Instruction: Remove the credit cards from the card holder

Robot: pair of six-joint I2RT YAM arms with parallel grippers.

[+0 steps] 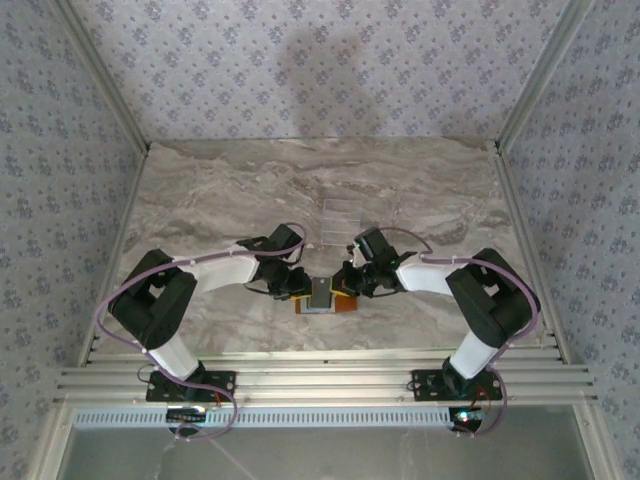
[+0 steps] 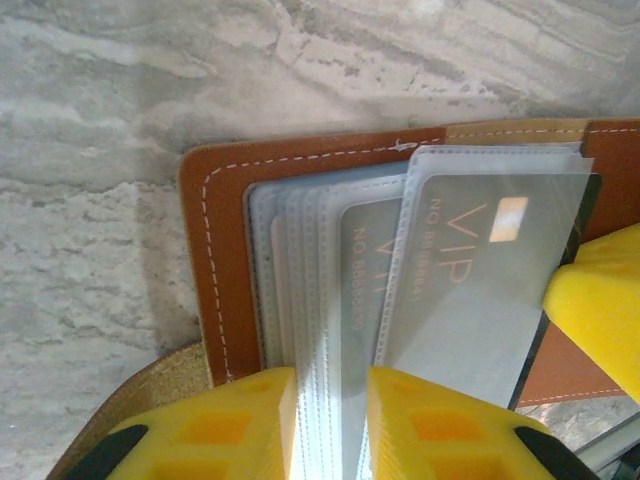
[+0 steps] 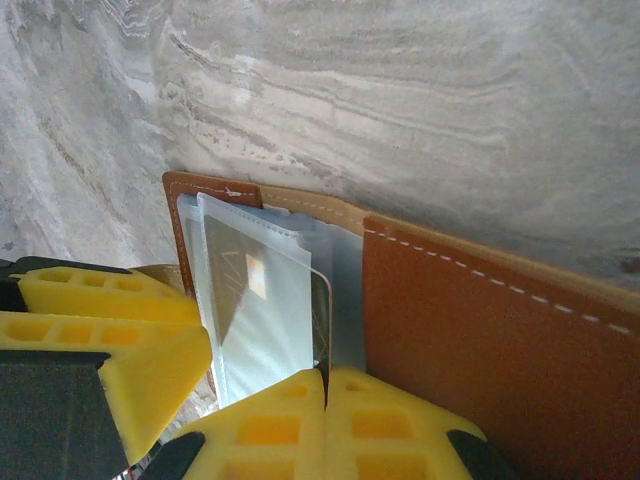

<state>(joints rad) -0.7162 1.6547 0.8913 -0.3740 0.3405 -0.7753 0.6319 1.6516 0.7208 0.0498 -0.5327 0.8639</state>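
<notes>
On the table [image 1: 200, 190], card holder [image 2: 225, 260] open, left jaws narrow around sleeves [image 2: 320, 300], right jaws closed beside half-hidden credit card [image 2: 470, 300].

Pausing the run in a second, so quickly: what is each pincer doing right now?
Left pincer: straddling the clear sleeves.
Right pincer: closed, pinching a sleeved card.

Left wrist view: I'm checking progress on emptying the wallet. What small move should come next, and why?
Probably the right pincer should draw the silver card sideways out of its clear sleeve: its fingers look closed on the card's edge, most of the card sits inside, and the left pincer straddles the other sleeves, bracing the wallet.
</notes>
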